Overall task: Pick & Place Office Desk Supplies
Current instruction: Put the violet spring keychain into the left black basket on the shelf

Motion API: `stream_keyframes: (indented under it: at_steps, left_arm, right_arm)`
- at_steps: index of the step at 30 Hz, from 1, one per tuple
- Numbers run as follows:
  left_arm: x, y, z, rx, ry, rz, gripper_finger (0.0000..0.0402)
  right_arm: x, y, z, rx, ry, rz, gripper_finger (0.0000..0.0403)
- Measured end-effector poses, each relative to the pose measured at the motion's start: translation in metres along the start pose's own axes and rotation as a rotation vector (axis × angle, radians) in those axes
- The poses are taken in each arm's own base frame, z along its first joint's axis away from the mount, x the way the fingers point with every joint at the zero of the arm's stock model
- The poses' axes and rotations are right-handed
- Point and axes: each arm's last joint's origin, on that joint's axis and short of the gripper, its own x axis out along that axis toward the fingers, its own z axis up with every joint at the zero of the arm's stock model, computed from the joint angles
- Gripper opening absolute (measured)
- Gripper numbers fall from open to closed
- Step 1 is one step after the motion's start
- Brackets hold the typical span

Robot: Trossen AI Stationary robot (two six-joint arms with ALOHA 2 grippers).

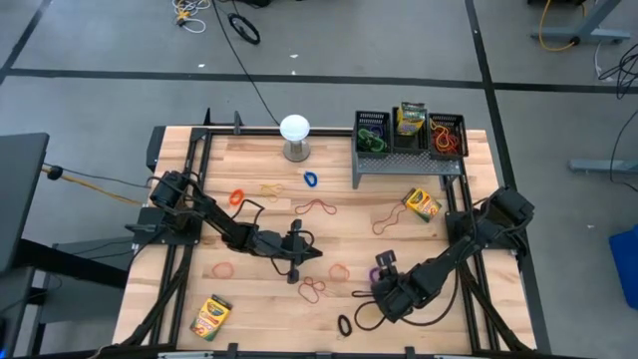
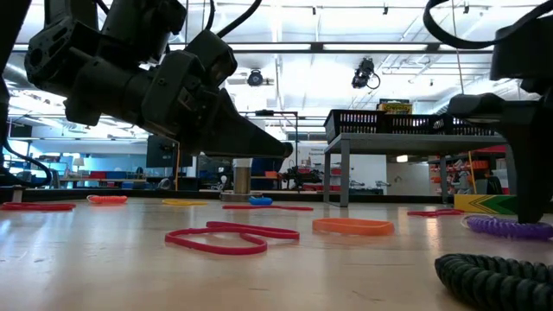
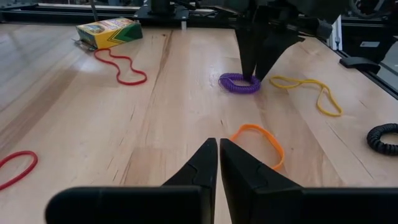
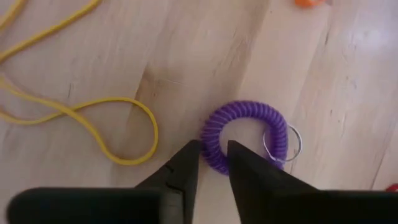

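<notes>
Near the table's front right lies the purple coiled plastic wrist loop [image 4: 245, 134], straddled at its rim by the slightly parted, unclosed right gripper [image 4: 213, 154]; light, springy, best pinched across the coil

Two matte-black jointed arms w/ looping black cables, tapered fingers.

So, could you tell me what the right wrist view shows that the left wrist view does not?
Only the right wrist view clearly shows the small metal ring on the purple coil. Only the left wrist view shows a crayon box, black coil and the shut left gripper. Both show the purple coil, yellow band and the right gripper straddling the coil's edge.
</notes>
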Motion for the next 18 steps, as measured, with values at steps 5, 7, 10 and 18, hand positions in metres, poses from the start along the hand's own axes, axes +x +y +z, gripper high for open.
stream_keyframes:
  at_steps: [5, 7, 10, 18]
  left_arm:
    - [0.0000, 0.0000, 0.0000, 0.000, 0.000, 0.000, 0.0028]
    - [0.0000, 0.0000, 0.0000, 0.000, 0.000, 0.000, 0.0028]
    - [0.0000, 0.0000, 0.0000, 0.000, 0.000, 0.000, 0.0028]
    - [0.0000, 0.0000, 0.0000, 0.000, 0.000, 0.000, 0.0028]
  right_arm:
    - [0.0013, -0.0014, 0.0031, -0.041, -0.025, 0.006, 0.0041]
    - [0.0014, -0.0024, 0.0043, -0.058, -0.033, 0.006, 0.0026]
    - [0.0014, -0.0028, 0.0044, -0.073, -0.036, -0.005, 0.0016]
    - [0.0009, -0.0030, 0.0043, -0.073, -0.039, -0.016, 0.0017]
